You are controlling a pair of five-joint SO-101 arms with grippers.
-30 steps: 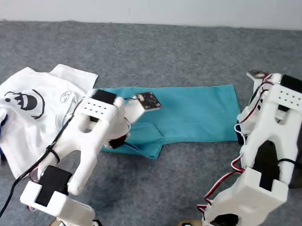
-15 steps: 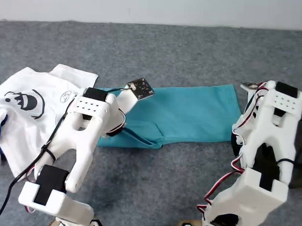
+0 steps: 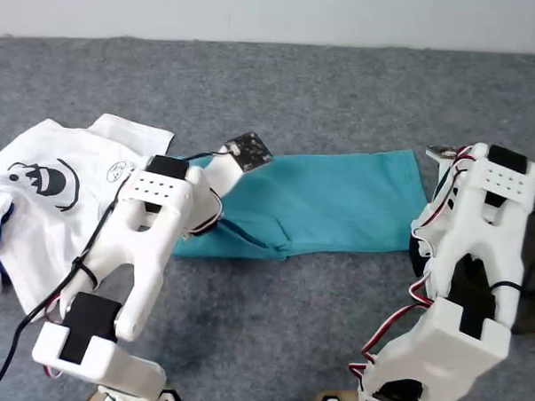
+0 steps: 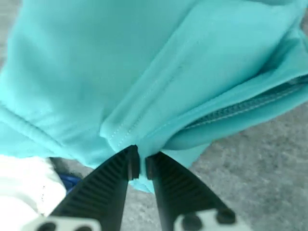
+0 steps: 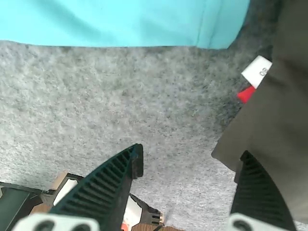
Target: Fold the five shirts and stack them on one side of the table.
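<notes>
Left jaws clenched on teal shirt (image 4: 144, 57) edge; right jaws released over open grey mat (image 5: 120, 96).

Robot lab — grey felt table (image 3: 325, 96)

No words can be read clearly. A white shirt (image 3: 17, 234) at about 9 o'clock on the tabletop (image 3: 343, 106) has a black cartoon drawing (image 3: 39, 180) on it. A small round mark (image 3: 116, 169) sits beside the drawing, and its print is too small to make out. In the right wrist view, a dark shirt (image 5: 284, 120) has a little white tag (image 5: 260, 69) with tiny dark letters. A red tag (image 5: 245, 94) is just beside it.
</notes>
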